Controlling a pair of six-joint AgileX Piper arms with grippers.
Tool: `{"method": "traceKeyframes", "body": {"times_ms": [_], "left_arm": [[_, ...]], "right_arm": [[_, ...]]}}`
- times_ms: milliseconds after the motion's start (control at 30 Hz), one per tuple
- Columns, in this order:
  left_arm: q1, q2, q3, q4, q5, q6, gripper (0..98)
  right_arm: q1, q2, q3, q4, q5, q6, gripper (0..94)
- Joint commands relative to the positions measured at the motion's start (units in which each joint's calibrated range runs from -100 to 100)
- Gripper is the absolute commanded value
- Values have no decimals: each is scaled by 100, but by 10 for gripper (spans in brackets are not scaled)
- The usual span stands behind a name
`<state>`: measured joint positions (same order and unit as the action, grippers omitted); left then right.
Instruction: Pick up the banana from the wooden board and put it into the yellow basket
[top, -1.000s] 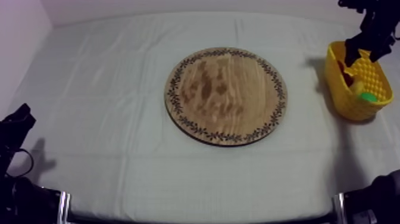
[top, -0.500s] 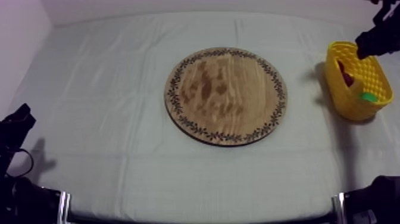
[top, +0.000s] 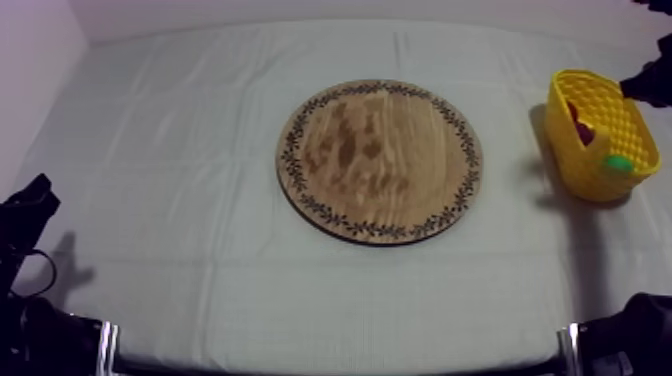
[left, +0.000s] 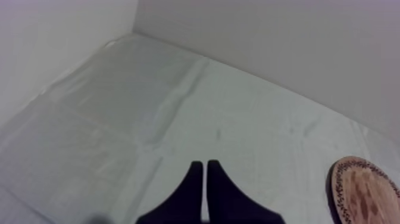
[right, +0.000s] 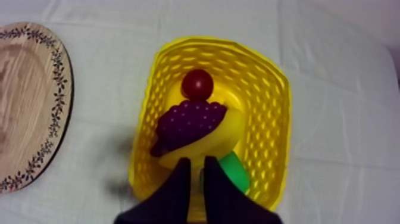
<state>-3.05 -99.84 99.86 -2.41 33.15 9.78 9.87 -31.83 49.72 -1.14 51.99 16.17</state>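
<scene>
At the far right of the bench (top: 180, 130), inside the yellow basket (right: 271, 119), the banana (right: 233, 126) is seen lying on the bunch of grapes (right: 190, 122), and no fruit is carried by the wooden board (top: 380, 160), so the task is judged complete. The right gripper (right: 197, 173) is held above the basket, fingers drawn almost together with nothing held; the left gripper (left: 205, 173) is parked near left, fingers closed on nothing. The banana is judged light, stiff and smooth, so any regrasp is best taken across mid-curve.

Banana (right: 236, 126) in basket (top: 612, 125), right of board (top: 380, 160).
</scene>
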Motion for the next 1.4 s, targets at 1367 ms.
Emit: {"method": "traceKeyframes", "body": {"times_ms": [1367], "left_arm": [[-2,2,3,-1,-1,4,1]], "right_arm": [[-558,-6357,4873,-207,-1302,-1509,5]]}}
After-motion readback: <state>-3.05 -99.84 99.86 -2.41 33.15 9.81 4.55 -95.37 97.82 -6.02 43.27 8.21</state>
